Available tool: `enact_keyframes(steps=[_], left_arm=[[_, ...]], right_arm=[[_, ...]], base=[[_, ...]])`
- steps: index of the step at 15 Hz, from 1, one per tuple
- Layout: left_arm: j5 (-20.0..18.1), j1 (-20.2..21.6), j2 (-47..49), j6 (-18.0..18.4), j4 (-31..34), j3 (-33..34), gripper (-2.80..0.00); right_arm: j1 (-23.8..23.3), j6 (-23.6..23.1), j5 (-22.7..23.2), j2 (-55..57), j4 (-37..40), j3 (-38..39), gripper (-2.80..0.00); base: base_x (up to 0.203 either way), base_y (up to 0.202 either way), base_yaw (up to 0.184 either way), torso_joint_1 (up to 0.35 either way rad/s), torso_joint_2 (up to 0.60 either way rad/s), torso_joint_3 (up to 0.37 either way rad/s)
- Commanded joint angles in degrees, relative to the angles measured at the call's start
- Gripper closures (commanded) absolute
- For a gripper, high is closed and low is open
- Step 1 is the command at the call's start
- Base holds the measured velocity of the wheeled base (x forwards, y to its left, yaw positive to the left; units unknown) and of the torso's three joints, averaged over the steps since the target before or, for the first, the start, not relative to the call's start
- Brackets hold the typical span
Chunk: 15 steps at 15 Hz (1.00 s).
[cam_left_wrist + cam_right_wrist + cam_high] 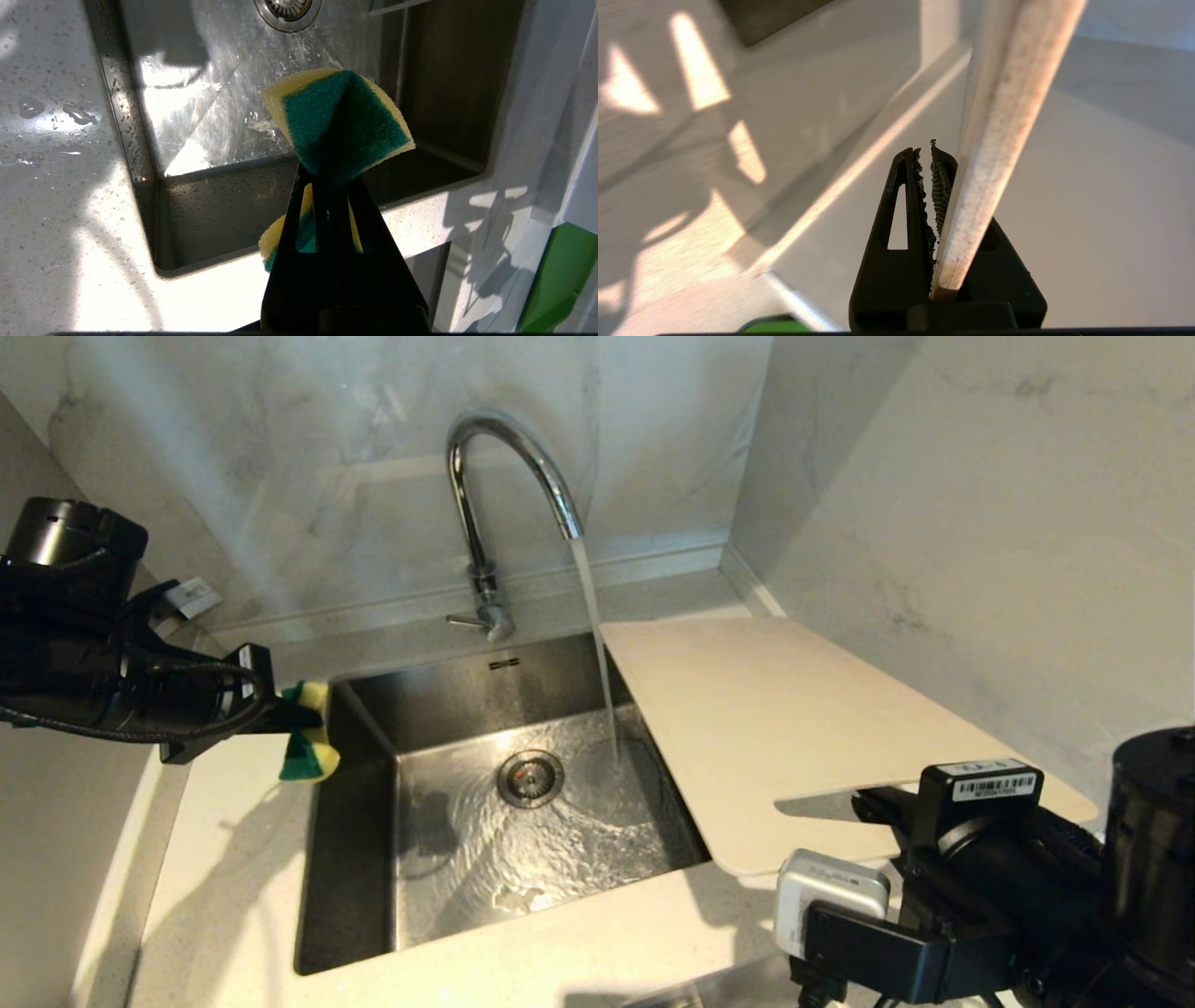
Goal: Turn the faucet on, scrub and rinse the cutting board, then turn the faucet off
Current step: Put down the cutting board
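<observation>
Water pours from the chrome faucet (509,457) into the steel sink (359,859); its thin lever (464,621) sticks out at the base. The beige cutting board (775,719) lies slanted over the sink's right rim and the counter, its near end raised. My right gripper (873,803) is shut on that near edge. In the right wrist view the board (1008,102) runs edge-on out of the right gripper (927,149). My left gripper (297,714) hovers at the sink's left rim, shut on a green-and-yellow sponge (308,747). The left wrist view shows the sponge (341,121) squeezed in the left gripper (329,175).
The stream lands right of the drain (529,777), just beside the board's left edge. Marble walls close in behind and on the right. The pale counter (233,859) runs along the sink's left and front.
</observation>
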Motion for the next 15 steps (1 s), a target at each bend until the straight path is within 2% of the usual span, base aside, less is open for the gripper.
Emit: enact_keyframes(steps=[1,6,9,15], left_arm=[[-0.05,0.0,0.59,-0.18,0.17,-0.03,0.0],[-0.1,0.0,1.89,-0.09,0.03,-0.03,0.0],[-0.22,0.0,2.75,-0.22,0.03,0.15,0.0],[-0.56,0.0,3.23,-0.27,0.03,0.06,0.0]], right_arm=[[-0.14,0.24,-0.16,0.19,-0.17,3.06,0.0],[-0.14,2.19,0.55,0.09,-0.2,8.64,0.0],[-0.75,4.87,4.44,-0.53,-0.1,14.45,0.0],[-4.02,5.15,8.38,0.91,0.05,18.59,0.0]], base=[[0.0,0.0,0.0,0.0,0.0,0.0],[0.0,0.0,0.0,0.0,0.0,0.0],[0.0,0.0,0.0,0.0,0.0,0.0],[0.0,0.0,0.0,0.0,0.0,0.0]])
